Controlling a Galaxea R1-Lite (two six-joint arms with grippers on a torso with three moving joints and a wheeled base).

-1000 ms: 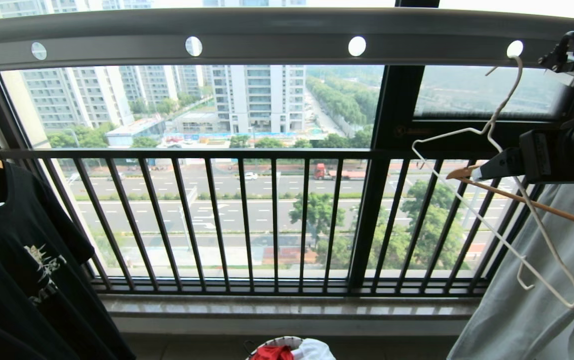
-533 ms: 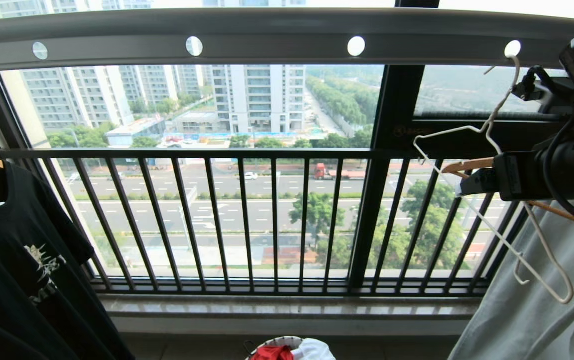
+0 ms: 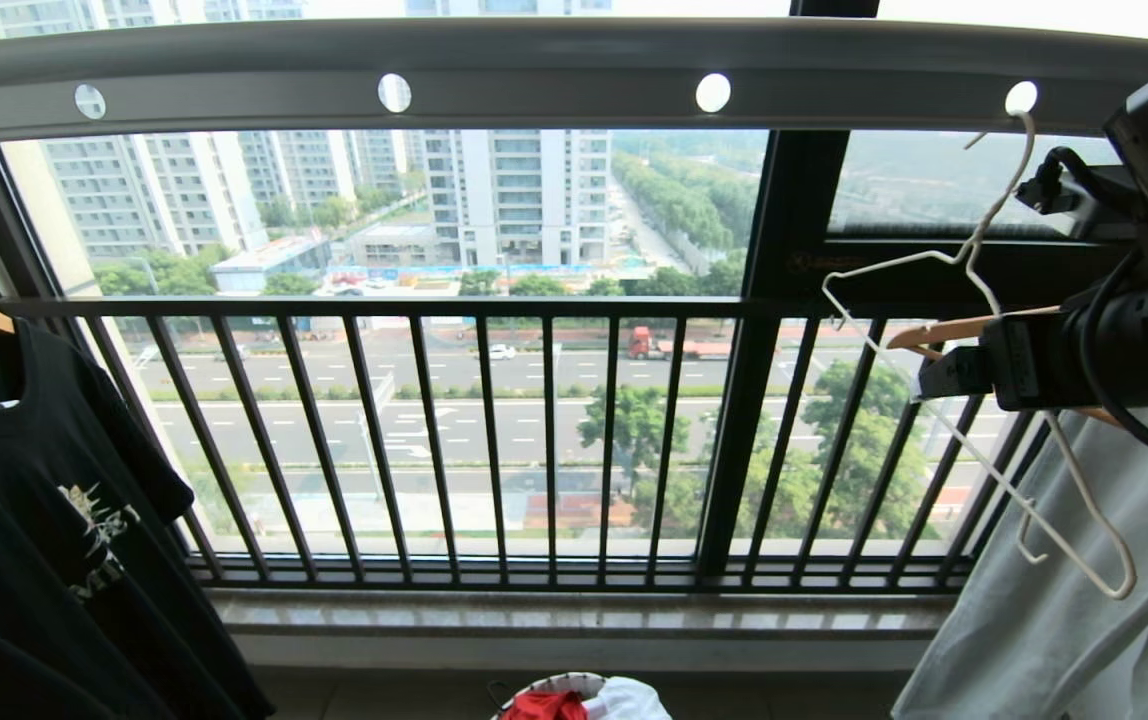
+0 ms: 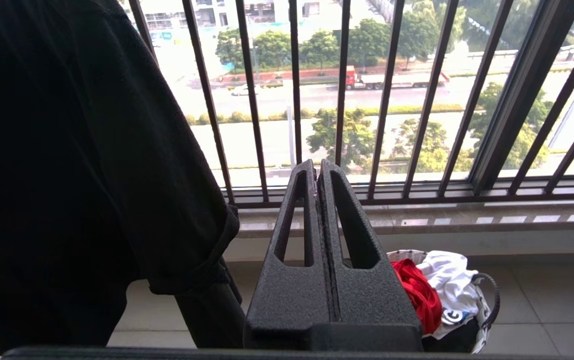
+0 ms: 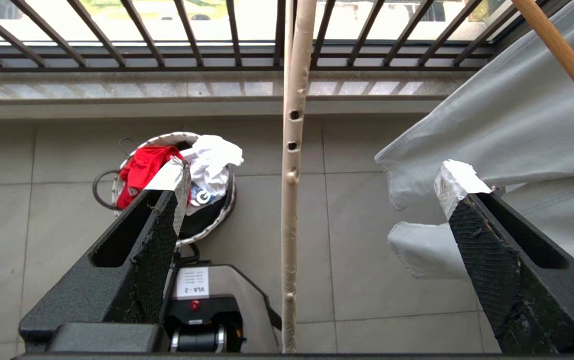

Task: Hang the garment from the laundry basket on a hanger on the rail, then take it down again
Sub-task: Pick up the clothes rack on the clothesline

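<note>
The grey rail (image 3: 554, 75) spans the top of the head view. The bare white wire hanger (image 3: 974, 270) hooks into the rail's rightmost hole and hangs tilted. My right gripper (image 3: 934, 380) is at the hanger's middle. In the right wrist view it (image 5: 312, 182) stands open, and the hanger's bar (image 5: 291, 200) passes between the fingers without touching either. On the floor below, the red garment (image 5: 142, 167) lies in the laundry basket (image 5: 219, 217), beside white cloth. My left gripper (image 4: 317, 170) is shut on nothing, held up beside the black T-shirt, well above the basket (image 4: 489, 295).
A black printed T-shirt (image 3: 44, 520) hangs on a wooden hanger at the left. A pale grey garment (image 3: 1064, 620) on another wooden hanger (image 3: 934, 332) hangs at the right, just behind my right gripper. The black barred window railing (image 3: 494, 440) and sill run behind.
My right gripper has sunk a little along the wire hanger. The hanger's lower end has swung slightly up and inward. The left arm has not moved.
</note>
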